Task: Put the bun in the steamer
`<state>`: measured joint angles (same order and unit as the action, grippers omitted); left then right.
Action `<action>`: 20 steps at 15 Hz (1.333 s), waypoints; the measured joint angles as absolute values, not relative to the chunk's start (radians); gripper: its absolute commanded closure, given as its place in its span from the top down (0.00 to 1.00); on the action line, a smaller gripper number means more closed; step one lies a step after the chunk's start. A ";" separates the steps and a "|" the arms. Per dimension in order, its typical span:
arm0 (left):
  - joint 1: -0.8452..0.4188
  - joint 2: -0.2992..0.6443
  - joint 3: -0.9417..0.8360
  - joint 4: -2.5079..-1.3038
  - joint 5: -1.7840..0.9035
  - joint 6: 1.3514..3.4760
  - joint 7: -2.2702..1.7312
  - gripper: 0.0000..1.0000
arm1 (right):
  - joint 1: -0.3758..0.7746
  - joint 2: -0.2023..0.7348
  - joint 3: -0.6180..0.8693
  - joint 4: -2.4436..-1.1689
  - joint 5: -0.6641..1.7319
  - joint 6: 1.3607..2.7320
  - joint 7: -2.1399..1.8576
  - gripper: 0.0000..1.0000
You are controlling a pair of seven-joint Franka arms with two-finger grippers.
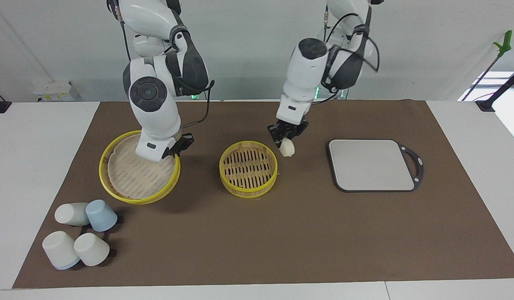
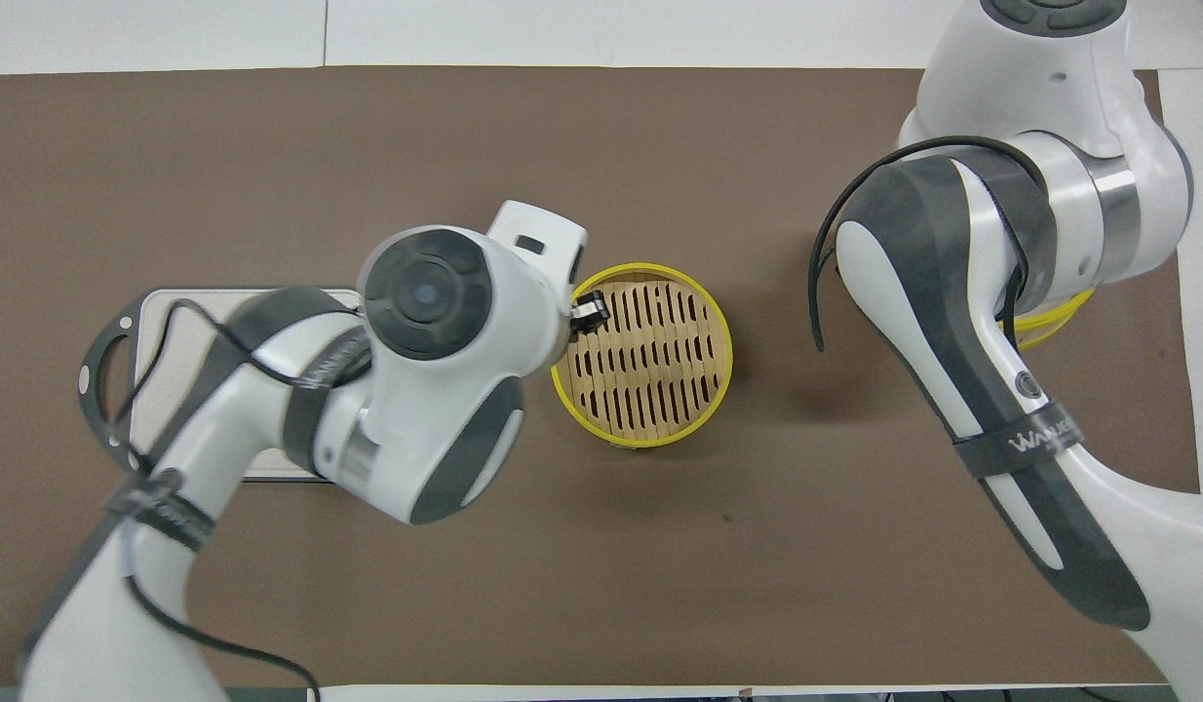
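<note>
The steamer basket (image 1: 248, 168) is a round yellow-rimmed basket with a slatted floor, at the middle of the mat; it also shows in the overhead view (image 2: 650, 359) and is empty. My left gripper (image 1: 285, 141) is shut on the cream-white bun (image 1: 287, 148) and holds it well above the mat, beside the basket's rim toward the left arm's end. In the overhead view only the left gripper's tip (image 2: 590, 314) shows at the rim, and the bun is hidden. My right gripper (image 1: 181, 146) is shut on the rim of the woven steamer lid (image 1: 132, 173), held tilted above the mat.
A grey rectangular board (image 1: 371, 164) with a dark handle lies toward the left arm's end. Several white and blue cups (image 1: 84, 235) lie on their sides at the right arm's end, farther from the robots than the lid. A sliver of the lid's rim (image 2: 1045, 327) shows under the right arm.
</note>
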<state>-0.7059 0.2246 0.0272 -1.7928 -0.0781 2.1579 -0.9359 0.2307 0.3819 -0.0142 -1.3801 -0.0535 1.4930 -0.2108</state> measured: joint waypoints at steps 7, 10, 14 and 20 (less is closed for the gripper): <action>-0.782 0.366 0.036 -1.857 -0.078 2.351 -0.969 0.75 | 0.197 0.379 -0.011 -1.412 -0.055 1.503 -0.244 0.00; -0.782 0.363 0.039 -1.857 -0.078 2.356 -0.976 1.00 | 0.200 0.376 -0.008 -1.413 -0.055 1.503 -0.244 0.00; -0.781 0.351 0.043 -1.855 -0.078 2.341 -0.981 1.00 | 0.201 0.376 -0.007 -1.414 -0.051 1.516 -0.244 0.00; -0.552 0.128 0.071 -1.832 -0.077 1.979 -0.760 1.00 | 0.363 0.376 0.014 -1.421 0.070 1.719 0.091 0.00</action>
